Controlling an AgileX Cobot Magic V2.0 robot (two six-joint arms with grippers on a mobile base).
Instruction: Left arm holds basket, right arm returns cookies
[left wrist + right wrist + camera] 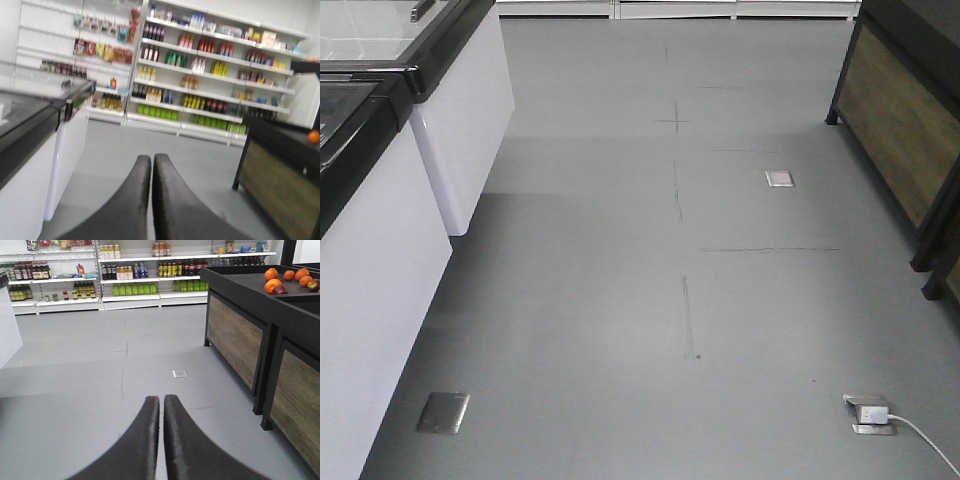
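Left wrist view: we see the left gripper clenched, fingers pressed together on nothing, aimed toward the shelves. A white freezer stands before the shelves' left end. Our right gripper is likewise clamped empty, facing the shelves. Oranges lie on a stand near them. We cannot tell where the basket or cookies are.

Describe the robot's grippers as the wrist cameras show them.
The left gripper has two matte black fingers, broad at the base, curving and narrowing to rounded tips. The right gripper looks the same: two matte black curved fingers tapering to rounded tips. No cables, markings or arm bodies show.
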